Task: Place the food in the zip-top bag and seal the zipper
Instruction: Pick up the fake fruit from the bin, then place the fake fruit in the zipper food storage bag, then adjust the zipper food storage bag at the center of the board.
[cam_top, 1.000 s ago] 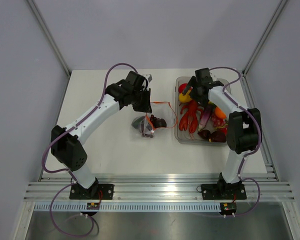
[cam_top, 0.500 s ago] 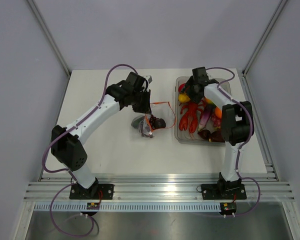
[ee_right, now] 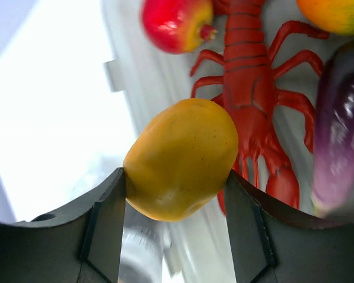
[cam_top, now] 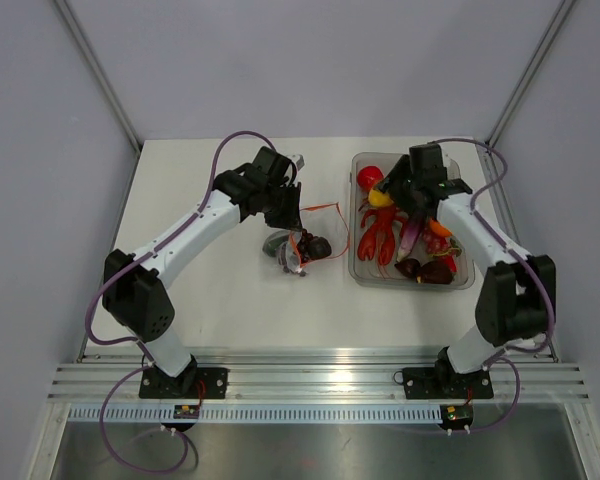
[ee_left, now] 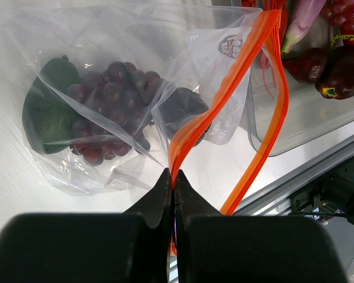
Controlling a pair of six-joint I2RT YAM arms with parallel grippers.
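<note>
The zip-top bag (cam_top: 298, 247) lies mid-table, holding dark purple grapes (ee_left: 106, 100) and a green piece (ee_left: 47, 109). My left gripper (ee_left: 174, 177) is shut on the orange zipper (ee_left: 236, 76) and holds one side of the mouth up, so the strip gapes in a loop. In the top view the left gripper (cam_top: 292, 215) is just behind the bag. My right gripper (ee_right: 175, 174) is shut on a yellow fruit (ee_right: 183, 156), both fingers pressed to its sides. It hangs over the left part of the clear tub (cam_top: 358, 272), where the yellow fruit (cam_top: 379, 198) shows.
The tub holds a red lobster (cam_top: 380, 236), a red round fruit (cam_top: 368, 178), a purple eggplant (ee_right: 342, 118), an orange-yellow fruit (ee_right: 336, 12) and dark red pieces (cam_top: 425, 270). The tub's near corner (ee_left: 301, 127) sits right beside the bag's mouth. A rail runs along the table's front edge.
My right gripper has closed on the yellow fruit and its arm has swung out to the right over the tub. The left gripper and bag have not moved.
</note>
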